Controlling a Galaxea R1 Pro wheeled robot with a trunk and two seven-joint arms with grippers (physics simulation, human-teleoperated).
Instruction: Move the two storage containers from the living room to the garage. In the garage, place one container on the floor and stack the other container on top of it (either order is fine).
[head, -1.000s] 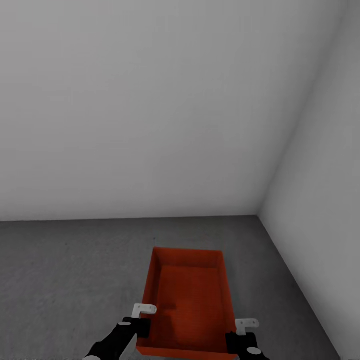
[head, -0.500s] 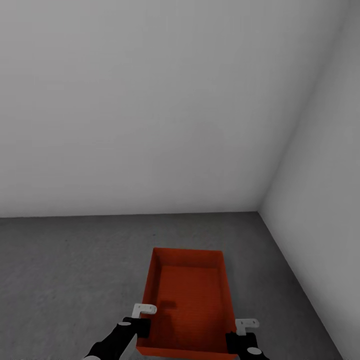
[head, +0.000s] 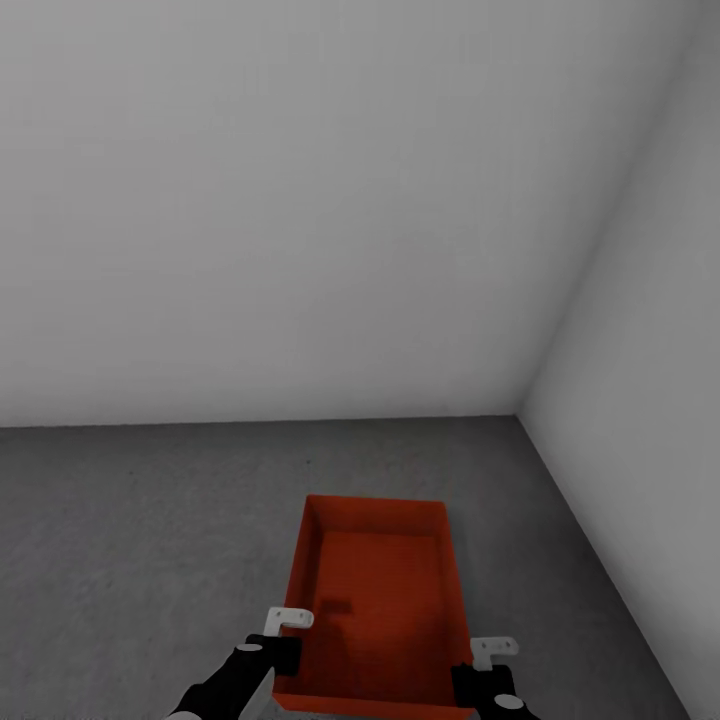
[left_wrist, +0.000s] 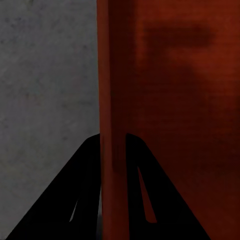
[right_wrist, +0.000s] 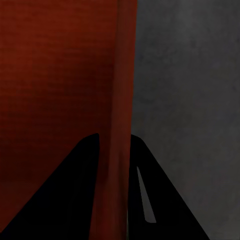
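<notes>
Storage container (head: 385, 600), an orange-red open bin, is carried above the dark grey concrete floor (head: 130, 540) near the corner where two plain white walls (head: 300, 200) meet. Left pincer (head: 284, 640) is clenched on the bin's left long wall close to the near end, one finger (left_wrist: 82, 200) outside and one inside, as the left wrist view shows. Right pincer (head: 480, 660) grips the opposite long wall in the same manner, its fingers (right_wrist: 150, 200) straddling the thin rim, with grey floor beyond.
</notes>
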